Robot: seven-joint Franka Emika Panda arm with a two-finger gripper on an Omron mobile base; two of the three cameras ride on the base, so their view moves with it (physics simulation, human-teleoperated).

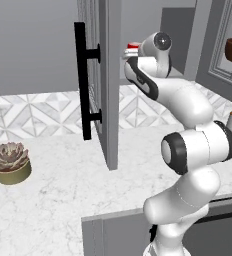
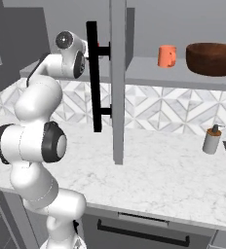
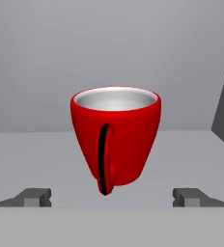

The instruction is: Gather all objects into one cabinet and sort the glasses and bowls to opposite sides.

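Note:
The glossy red cup (image 3: pixel 115 137) stands upright on the grey cabinet shelf (image 3: pixel 32 154), its handle turned toward the hand. My gripper (image 3: pixel 113 197) is open, with one fingertip on each side just short of the cup, touching nothing. In the left base view a sliver of the red cup (image 1: pixel 133 46) shows past the open cabinet door (image 1: pixel 107 80), where the arm reaches in. The orange cup (image 2: pixel 167 56) and the brown wooden bowl (image 2: pixel 213 58) sit on another shelf (image 2: pixel 183 75) to the right. The beige patterned cup is out of view.
The open glass-paned door's long black bar handle (image 2: pixel 91 78) hangs beside the arm. A white soap dispenser (image 2: pixel 212 139) stands on the marble counter (image 2: pixel 159 170) at the right. A potted succulent (image 1: pixel 10 162) sits at the left. Another glass door (image 1: pixel 223 45) stands at the far right.

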